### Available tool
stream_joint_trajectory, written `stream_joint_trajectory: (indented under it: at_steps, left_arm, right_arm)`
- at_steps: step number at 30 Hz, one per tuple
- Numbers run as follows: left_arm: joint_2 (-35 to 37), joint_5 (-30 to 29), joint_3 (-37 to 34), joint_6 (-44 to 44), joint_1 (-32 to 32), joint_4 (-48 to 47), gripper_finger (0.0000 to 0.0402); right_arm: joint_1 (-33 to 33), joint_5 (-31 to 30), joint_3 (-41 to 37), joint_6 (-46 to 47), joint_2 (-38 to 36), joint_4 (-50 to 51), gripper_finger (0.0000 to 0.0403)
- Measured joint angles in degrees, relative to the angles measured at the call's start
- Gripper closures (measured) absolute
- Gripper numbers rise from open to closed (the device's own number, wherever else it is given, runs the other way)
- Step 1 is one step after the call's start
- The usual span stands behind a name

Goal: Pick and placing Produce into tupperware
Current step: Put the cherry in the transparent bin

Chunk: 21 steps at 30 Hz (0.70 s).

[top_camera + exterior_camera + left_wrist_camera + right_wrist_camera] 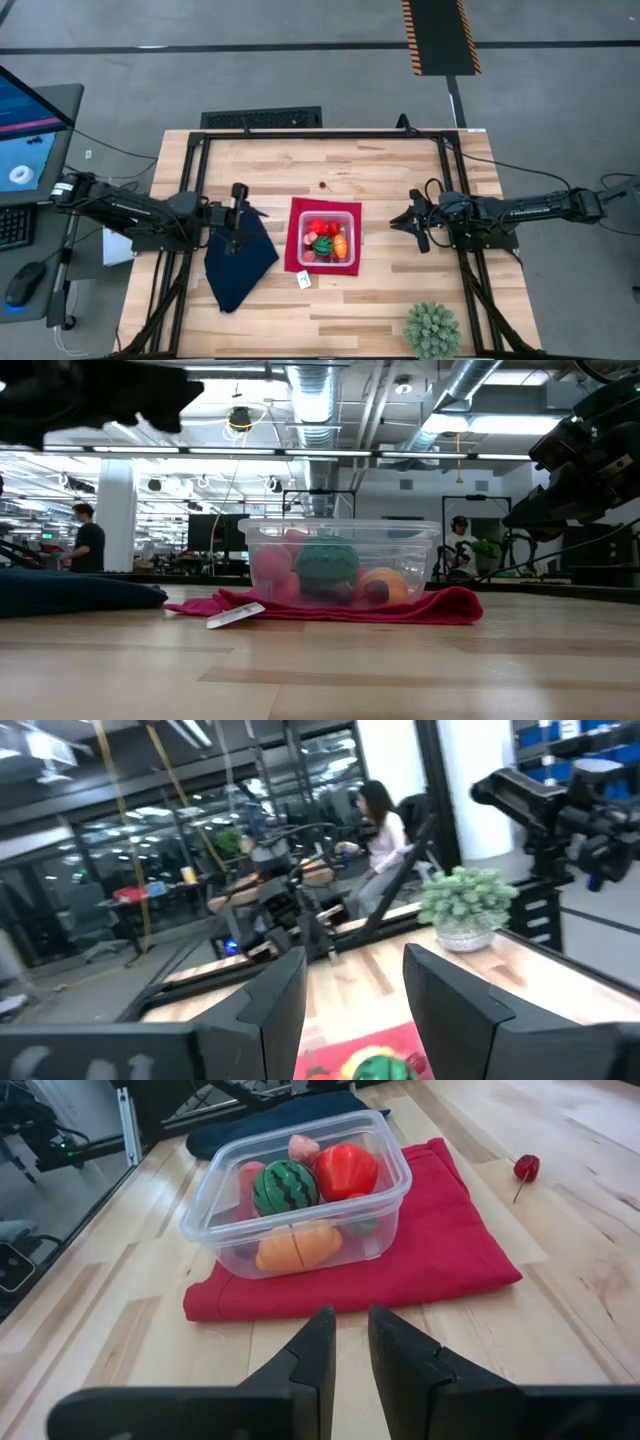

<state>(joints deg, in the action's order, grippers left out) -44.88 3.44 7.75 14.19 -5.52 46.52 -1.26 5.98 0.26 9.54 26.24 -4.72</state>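
**A:** Looking straight down on the bench: the tupperware sits at centre frame on a red mat, already holding several pieces of produce. One small dark red fruit lies loose on the bare wood just above the container. The left claw hangs over a navy cloth left of centre; the right claw waits right of centre.

**B:** Which arm is nearer the stray piece?

**A:** It looks roughly even; the fruit lies up and to the right of the left claw, up and to the left of the right one. I'd judge either could reach it.

**B:** And level with the tabletop?

**A:** The container stands mid-frame, a green ball and an orange piece visible through its wall. The stray fruit cannot be made out here.

**B:** The left wrist camera?

**A:** Its fingers stand spread, a clear gap between them, holding nothing. A spiky plant shows at upper right; a person sits in the room beyond.

**B:** The right wrist camera?

**A:** Its fingers are nearly pressed together, only a slit between them, gripping nothing. The container lies ahead at upper centre; the dark red fruit, stem trailing toward the mat, sits at upper right, clear of the mat's edge.
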Motion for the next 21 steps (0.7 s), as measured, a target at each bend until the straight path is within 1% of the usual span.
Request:
stream_joint_trajectory:
  at_steps: [4, 5, 7, 9, 11, 13, 14, 18, 21]
  left_arm:
    - [4.41, -1.22, -6.95, 0.04, 0.02, 5.21, 0.0242]
    - [4.98, -1.33, -7.12, -0.01, 0.02, 4.79, 0.0242]
    - [6.95, -1.5, -7.01, 0.12, 0.02, 0.44, 0.0242]
    - [8.35, -2.78, -7.0, 1.91, 0.03, -1.43, 0.0242]
    - [9.25, -6.6, -7.06, 3.42, 0.6, -2.81, 0.0242]
    - [11.32, -11.08, -7.15, 1.61, 1.31, -5.05, 0.0242]
    - [12.01, -11.86, -7.15, 0.7, 1.73, -5.38, 0.0242]
    - [12.57, -10.43, -7.17, -0.62, 2.51, -11.55, 0.0242]
    - [13.09, -9.78, -7.17, -3.1, 2.51, -10.66, 0.0242]
  right_arm:
    - [-0.01, 0.0, 0.0, 0.0, 0.0, 0.02, 0.0315]
    - [0.0, 0.0, 0.01, -0.01, 0.0, 0.04, 0.0315]
    - [-0.02, 0.0, -0.01, 0.0, 0.0, -0.03, 0.0315]
    - [-0.02, 0.0, 0.01, 0.0, 0.0, 0.03, 0.0315]
    - [0.0, 0.0, 0.01, 0.0, 0.0, -0.03, 0.0315]
    - [-0.02, 0.0, 0.01, -0.02, 0.0, -0.05, 0.0315]
    - [-0.02, 0.0, 0.0, -0.01, 0.0, 0.11, 0.0315]
    - [-0.02, -0.02, 0.01, 0.0, 0.0, 0.04, 0.0315]
    - [-0.02, 0.0, 0.01, 0.0, 0.0, -0.01, 0.0315]
